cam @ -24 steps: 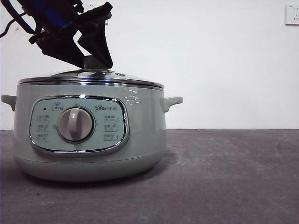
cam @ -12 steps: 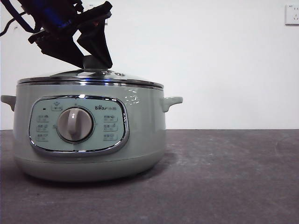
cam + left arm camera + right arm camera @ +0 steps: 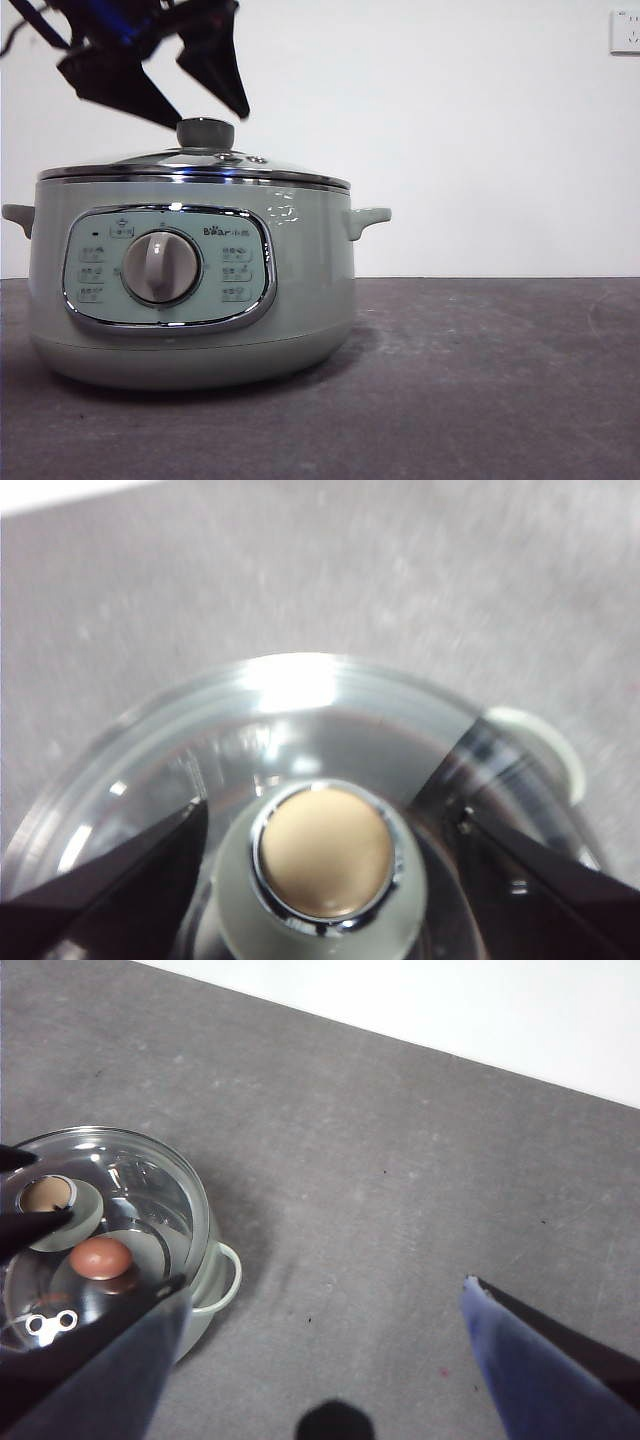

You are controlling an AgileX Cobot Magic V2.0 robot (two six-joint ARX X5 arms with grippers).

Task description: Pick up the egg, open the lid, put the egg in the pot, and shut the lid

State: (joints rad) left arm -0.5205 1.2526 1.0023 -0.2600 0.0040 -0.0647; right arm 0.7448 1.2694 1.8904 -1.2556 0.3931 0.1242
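The pale green pot [image 3: 200,290] stands at the left of the table with the glass lid [image 3: 200,165] seated on it. The lid's knob [image 3: 205,133] is free. My left gripper [image 3: 205,105] hangs open just above the knob, one jaw on each side, touching nothing. In the left wrist view the knob [image 3: 325,852] sits between the open jaws of that gripper [image 3: 325,815], over the lid [image 3: 290,700]. The brown egg [image 3: 100,1257] lies inside the pot, seen through the lid [image 3: 130,1190]. My right gripper [image 3: 322,1285] is open and empty, high above the table beside the pot.
The grey table [image 3: 480,380] stretches to the right of the pot. A white wall stands behind it, with a socket [image 3: 625,30] at the top right. One pot handle [image 3: 365,220] sticks out to the right.
My left gripper has risen from around the lid's knob to just above it, leaving the knob free. The lid and pot have not moved.
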